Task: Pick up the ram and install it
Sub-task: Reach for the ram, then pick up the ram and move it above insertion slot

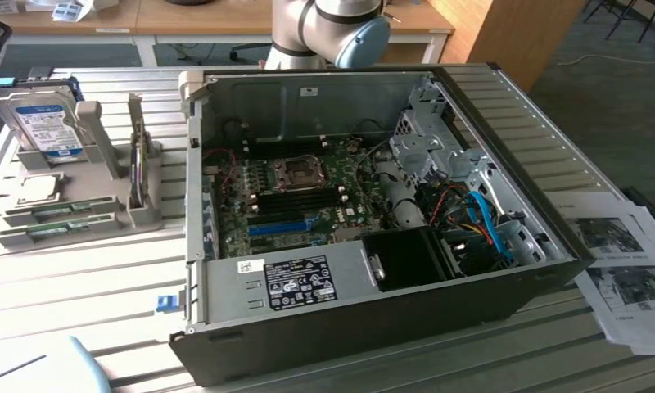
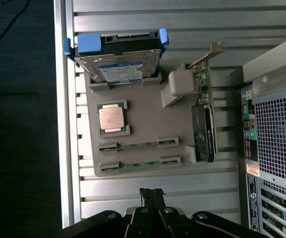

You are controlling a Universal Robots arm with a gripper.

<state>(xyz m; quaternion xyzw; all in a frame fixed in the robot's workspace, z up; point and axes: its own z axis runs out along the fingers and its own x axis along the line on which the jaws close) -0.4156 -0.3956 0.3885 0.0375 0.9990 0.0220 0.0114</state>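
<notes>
The ram lies in a grey holder [image 2: 143, 124] on the slatted worktop [image 2: 157, 25], as two thin green sticks side by side; the nearer ram stick [image 2: 138, 163] is the closest part to the tool [image 2: 151, 192], just ahead of its tips, and the farther ram stick [image 2: 138, 145] runs parallel right behind it; both have their ends tucked into grey clips, and their chips are too small to make out. The tool hangs above the worktop with its dark fingers pressed together and nothing between them, touching neither stick; its body is cut off at the picture's edge. Beyond the sticks from the tool sits a CPU [image 2: 112, 118] in its own cradle; farther on, a hard drive [image 2: 118, 69] with a blue-white label leans in a slot. Off to one side of the holder an expansion card [image 2: 204, 129] stands on edge, so its face is mostly hidden. Past that rises the computer case [image 2: 276, 134], partly out of frame; from across the room its side is open, showing the motherboard [image 1: 305, 196].
</notes>
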